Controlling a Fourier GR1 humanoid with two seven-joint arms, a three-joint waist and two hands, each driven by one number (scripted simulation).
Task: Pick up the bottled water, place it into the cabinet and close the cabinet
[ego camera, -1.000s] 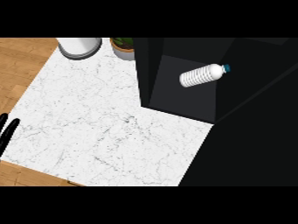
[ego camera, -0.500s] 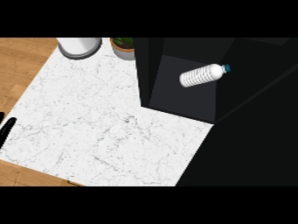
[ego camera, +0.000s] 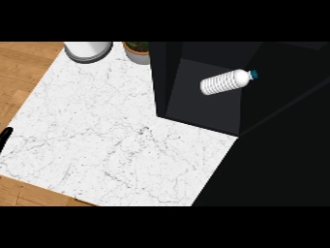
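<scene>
We see the bottled water (ego camera: 227, 81) lying on its side inside the open dark cabinet (ego camera: 196, 109). It rests on the cabinet's floor, with its blue cap turned toward the cabinet's far right and nothing touching it. The white marble surface (ego camera: 110, 131) spreads out to the left of the cabinet and in front of it.

At the far edge of the surface, just left of the cabinet's back corner, stands a small potted plant (ego camera: 139, 50). A white round container with a grey base (ego camera: 87, 50) stands further left of that.

Our left hand (ego camera: 2, 140) shows only as black fingers at the view's left edge, well apart from the cabinet. They are straight and hold nothing. The cabinet's right side melts into darkness, so we cannot make out its door.
</scene>
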